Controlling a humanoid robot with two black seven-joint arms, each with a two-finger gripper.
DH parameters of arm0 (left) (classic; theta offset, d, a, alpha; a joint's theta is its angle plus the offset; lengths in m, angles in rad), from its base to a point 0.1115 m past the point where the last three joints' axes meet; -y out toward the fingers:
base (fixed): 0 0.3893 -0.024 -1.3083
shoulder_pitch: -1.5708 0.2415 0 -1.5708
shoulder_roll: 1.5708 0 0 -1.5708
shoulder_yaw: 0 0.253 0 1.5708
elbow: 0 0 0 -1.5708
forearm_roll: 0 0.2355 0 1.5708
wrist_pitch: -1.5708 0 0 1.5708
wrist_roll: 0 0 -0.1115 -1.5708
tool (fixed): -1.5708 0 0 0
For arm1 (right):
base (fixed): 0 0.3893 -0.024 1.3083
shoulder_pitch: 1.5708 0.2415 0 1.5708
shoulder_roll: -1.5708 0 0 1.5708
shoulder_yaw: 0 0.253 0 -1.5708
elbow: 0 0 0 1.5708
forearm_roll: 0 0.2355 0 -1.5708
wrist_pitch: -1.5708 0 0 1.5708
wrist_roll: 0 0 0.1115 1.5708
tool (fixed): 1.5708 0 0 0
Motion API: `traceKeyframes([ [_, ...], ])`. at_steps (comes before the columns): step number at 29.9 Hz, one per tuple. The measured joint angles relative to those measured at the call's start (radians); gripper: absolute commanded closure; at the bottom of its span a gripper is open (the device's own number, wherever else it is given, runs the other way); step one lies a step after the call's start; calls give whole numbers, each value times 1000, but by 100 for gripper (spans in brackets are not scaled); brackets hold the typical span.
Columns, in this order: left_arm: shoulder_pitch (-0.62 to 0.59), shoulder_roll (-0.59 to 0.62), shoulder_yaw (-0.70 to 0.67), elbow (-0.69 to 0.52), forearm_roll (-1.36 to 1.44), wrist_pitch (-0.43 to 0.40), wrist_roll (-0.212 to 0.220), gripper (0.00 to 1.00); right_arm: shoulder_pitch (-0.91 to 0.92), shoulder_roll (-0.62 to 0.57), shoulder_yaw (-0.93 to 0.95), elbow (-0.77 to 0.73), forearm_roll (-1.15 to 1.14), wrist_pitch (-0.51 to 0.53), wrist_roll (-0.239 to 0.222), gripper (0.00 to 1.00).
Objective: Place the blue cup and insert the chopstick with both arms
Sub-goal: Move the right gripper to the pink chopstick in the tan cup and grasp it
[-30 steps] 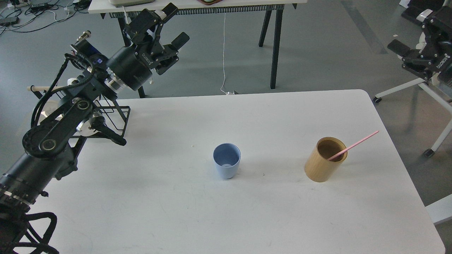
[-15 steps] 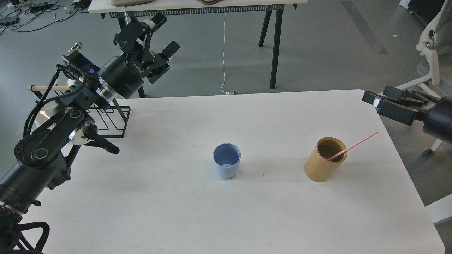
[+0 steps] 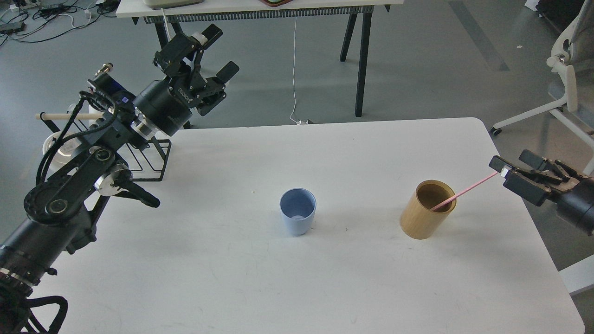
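Cup (image 3: 298, 217) upright left of holder (image 3: 427, 209); chopstick (image 3: 464, 191) leans in holder, right gripper (image 3: 502, 172) at its tip, spread unclear; left gripper (image 3: 218, 51) wide

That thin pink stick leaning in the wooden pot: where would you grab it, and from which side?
I'd grip the pink stick near its upper end, which juts out past the tan holder toward the table's right edge. Its lower part is hidden inside the holder. Coming from the right suits best: the right gripper is already at that tip.
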Motion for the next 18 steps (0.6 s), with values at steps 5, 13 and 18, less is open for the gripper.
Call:
traceKeyframes([
  [5, 6, 0, 1, 0, 0, 0, 0, 2, -28, 48, -1, -17, 3, -12, 0, 6],
  [13, 21, 0, 1, 4, 0, 0, 0, 2, -39, 102, -5, -39, 3, -18, 0, 30],
  [18, 33, 0, 1, 5, 0, 0, 0, 2, -52, 103, -5, -35, 2, -27, 0, 35],
])
